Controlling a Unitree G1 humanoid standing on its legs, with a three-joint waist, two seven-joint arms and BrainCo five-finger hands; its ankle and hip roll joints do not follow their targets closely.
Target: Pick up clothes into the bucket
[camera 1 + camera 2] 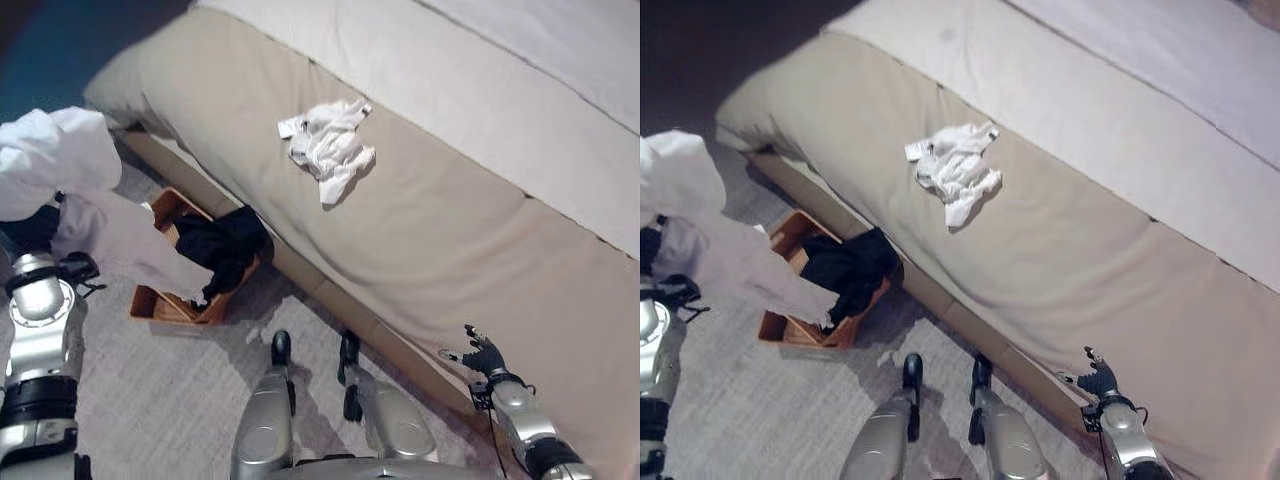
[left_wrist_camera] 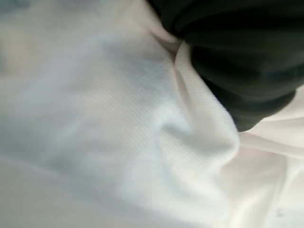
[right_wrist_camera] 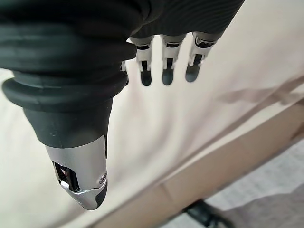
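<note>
So I've got a big white garment [image 1: 60, 160] bunched up over my left arm, its tail hanging down toward the brown basket [image 1: 160, 305] on the floor beside the bed [image 1: 450, 230], so it can drop straight in. My left hand's buried under the cloth, gripping it. A black garment [image 1: 222, 245] already drapes over the basket's rim. My right hand [image 3: 164, 61] hangs loose-fingered and empty by the mattress edge. A small white garment [image 1: 328, 148] sits on the bed, probably next.

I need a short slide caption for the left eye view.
White garment lies on the bed; black clothing drapes over the brown basket on the floor.
</note>
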